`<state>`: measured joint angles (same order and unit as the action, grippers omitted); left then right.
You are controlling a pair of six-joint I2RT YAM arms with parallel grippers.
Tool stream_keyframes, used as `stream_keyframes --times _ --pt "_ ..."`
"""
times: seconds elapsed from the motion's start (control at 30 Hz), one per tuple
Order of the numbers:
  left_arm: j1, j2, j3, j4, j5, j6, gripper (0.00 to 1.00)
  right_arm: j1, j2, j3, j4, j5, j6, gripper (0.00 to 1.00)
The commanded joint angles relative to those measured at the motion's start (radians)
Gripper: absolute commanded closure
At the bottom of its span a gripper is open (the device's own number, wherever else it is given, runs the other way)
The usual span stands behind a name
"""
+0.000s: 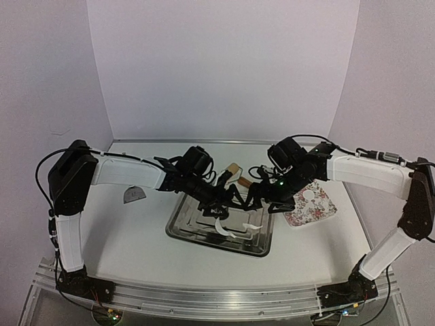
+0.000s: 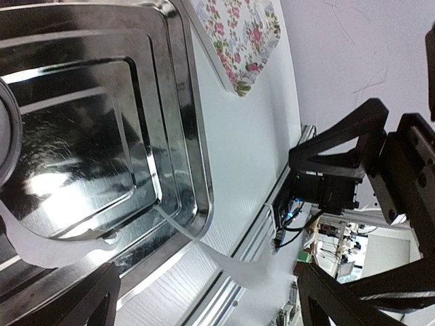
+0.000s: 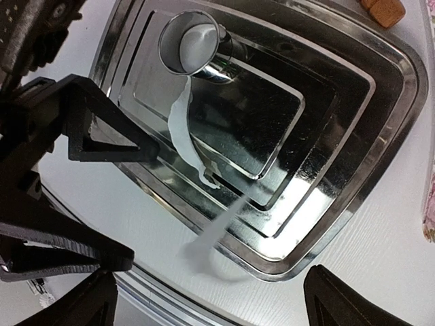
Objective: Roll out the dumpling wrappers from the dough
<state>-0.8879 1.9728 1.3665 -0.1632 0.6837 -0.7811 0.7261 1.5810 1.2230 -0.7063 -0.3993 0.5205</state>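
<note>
Both grippers hang over the metal tray (image 1: 183,227). My left gripper (image 1: 228,204) is open, and a thin white dough strip (image 2: 180,227) runs from the tray floor up between its fingers (image 2: 88,299). My right gripper (image 1: 262,202) is open too, its fingers (image 3: 340,302) wide apart, and a blurred dough strip (image 3: 217,227) rises between them. The metal ring cutter (image 3: 194,42) lies in the tray with white dough inside it, and a ragged dough tail (image 3: 178,129) trails from it. One small white disc (image 1: 304,197), seemingly a dumpling wrapper, lies on the floral plate (image 1: 319,207).
A wooden rolling pin (image 1: 236,170) lies just behind the tray. A grey half-round piece (image 1: 134,195) sits on the table to the left. The floral plate stands right of the tray. The aluminium rail (image 1: 217,299) runs along the near edge.
</note>
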Motion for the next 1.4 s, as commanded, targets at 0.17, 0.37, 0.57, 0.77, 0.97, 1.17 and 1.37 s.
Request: stream_keyframes --times 0.17,0.37,0.57,0.77,0.97,1.17,1.37 --pt "-0.018 0.008 0.018 0.002 0.085 0.078 0.11 -0.002 -0.07 -0.002 0.029 0.09 0.052 0.04" --pt "-0.002 -0.148 -0.007 -0.123 -0.284 0.047 0.09 -0.002 -0.038 0.026 0.024 0.134 0.052 0.09" --pt "-0.001 -0.252 -0.094 -0.202 -0.515 -0.062 0.13 -0.002 0.14 0.171 -0.003 0.136 -0.013 0.22" --pt "-0.001 -0.222 -0.116 -0.249 -0.509 -0.088 0.28 -0.001 0.352 0.365 -0.023 0.159 -0.063 0.38" --pt "0.0 -0.177 -0.097 -0.273 -0.501 -0.078 0.39 -0.002 0.532 0.536 -0.056 0.17 -0.114 0.51" --pt "0.001 -0.127 -0.075 -0.298 -0.477 -0.064 0.43 -0.001 0.648 0.646 -0.097 0.176 -0.163 0.59" --pt "0.001 -0.08 -0.031 -0.333 -0.469 -0.037 0.44 0.001 0.73 0.732 -0.141 0.185 -0.186 0.68"
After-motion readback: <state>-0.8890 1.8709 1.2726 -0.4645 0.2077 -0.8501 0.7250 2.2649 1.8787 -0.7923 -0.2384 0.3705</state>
